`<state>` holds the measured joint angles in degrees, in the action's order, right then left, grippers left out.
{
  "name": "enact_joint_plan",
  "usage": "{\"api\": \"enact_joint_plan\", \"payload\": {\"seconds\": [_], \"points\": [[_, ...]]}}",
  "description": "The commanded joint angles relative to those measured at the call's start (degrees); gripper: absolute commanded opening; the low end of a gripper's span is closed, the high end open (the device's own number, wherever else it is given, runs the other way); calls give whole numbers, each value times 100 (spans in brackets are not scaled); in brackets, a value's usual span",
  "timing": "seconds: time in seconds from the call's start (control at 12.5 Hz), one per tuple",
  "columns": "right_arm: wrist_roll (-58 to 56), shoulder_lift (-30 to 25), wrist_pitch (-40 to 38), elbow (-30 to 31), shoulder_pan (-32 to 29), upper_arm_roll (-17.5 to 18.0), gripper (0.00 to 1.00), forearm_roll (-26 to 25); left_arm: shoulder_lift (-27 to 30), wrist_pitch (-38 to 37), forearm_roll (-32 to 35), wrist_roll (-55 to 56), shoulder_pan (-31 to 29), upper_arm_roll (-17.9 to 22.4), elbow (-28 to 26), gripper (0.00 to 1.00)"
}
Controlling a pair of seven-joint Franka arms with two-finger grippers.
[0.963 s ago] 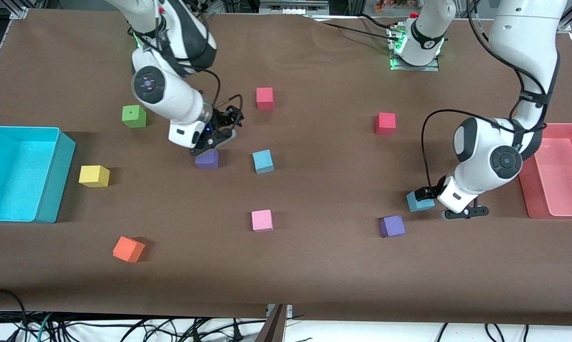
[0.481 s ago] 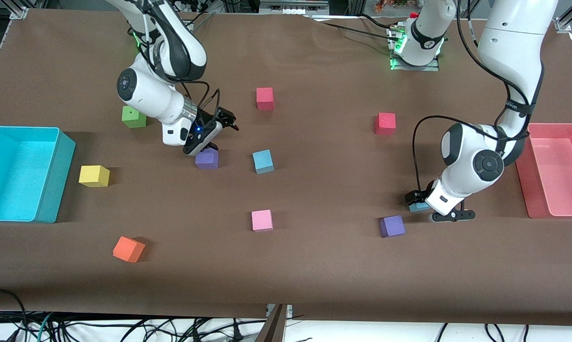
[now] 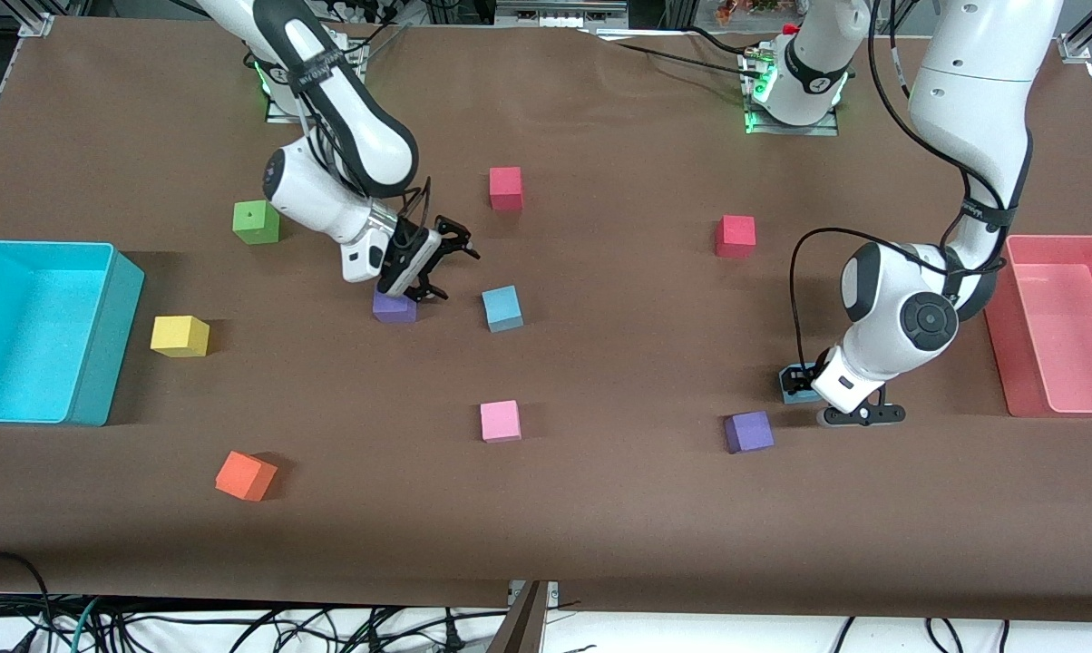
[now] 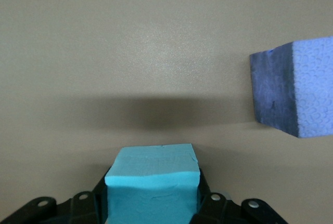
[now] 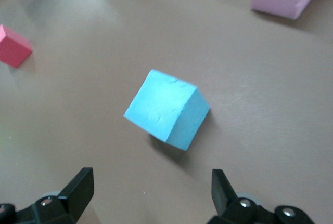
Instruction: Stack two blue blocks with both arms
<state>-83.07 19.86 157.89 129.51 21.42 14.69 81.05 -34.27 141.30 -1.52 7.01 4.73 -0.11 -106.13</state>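
One blue block (image 3: 502,307) lies on the brown table near the middle. My right gripper (image 3: 446,268) hangs open and empty just above the table between it and a purple cube (image 3: 394,308). In the right wrist view the block (image 5: 166,109) lies ahead of the open gripper (image 5: 151,193), apart from it. The second blue block (image 3: 794,394) lies toward the left arm's end. My left gripper (image 3: 798,379) is down around it. In the left wrist view this block (image 4: 152,185) sits clamped between the fingers (image 4: 205,203).
A second purple cube (image 3: 748,432) (image 4: 296,94) lies close to the left gripper. Pink (image 3: 500,421), orange (image 3: 246,475), yellow (image 3: 180,336), green (image 3: 256,222) and two red cubes (image 3: 505,188) (image 3: 735,236) are scattered about. A cyan bin (image 3: 106,354) and a red bin (image 3: 1009,363) stand at the table's ends.
My right gripper turned and moved from over the purple cube toward the middle blue block. My left gripper came down around the second blue block.
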Motion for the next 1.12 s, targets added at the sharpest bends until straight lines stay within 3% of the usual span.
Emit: {"api": "enact_joint_plan", "payload": {"seconds": [0.0, 0.16, 0.32, 0.48, 0.64, 0.8, 1.04], "points": [[-1654, 438, 119, -276, 20, 16, 100, 1285, 68, -119, -130, -428, 90, 204, 57, 0], [-2413, 614, 119, -391, 134, -1, 100, 2034, 541, -1054, -138, -429, 81, 195, 171, 0], [-2722, 746, 119, -496, 151, -10, 100, 2169, 929, -2032, -147, -342, 194, 64, 548, 0], [-2803, 817, 110, -619, 160, -63, 99, 2169, 1053, -2622, -130, 471, 318, -303, 1013, 0], [-2812, 914, 102, -733, 178, -89, 99, 2169, 1036, -2818, -42, 1316, 562, -787, 1339, 0], [-2881, 914, 84, -725, 169, -89, 99, 2160, 836, -2836, -68, 2553, 1115, -911, 1664, 0], [-2979, 914, 84, -725, 169, -107, 99, 2178, 221, -2783, -130, 3566, 1959, -1009, 2436, 0]]}}
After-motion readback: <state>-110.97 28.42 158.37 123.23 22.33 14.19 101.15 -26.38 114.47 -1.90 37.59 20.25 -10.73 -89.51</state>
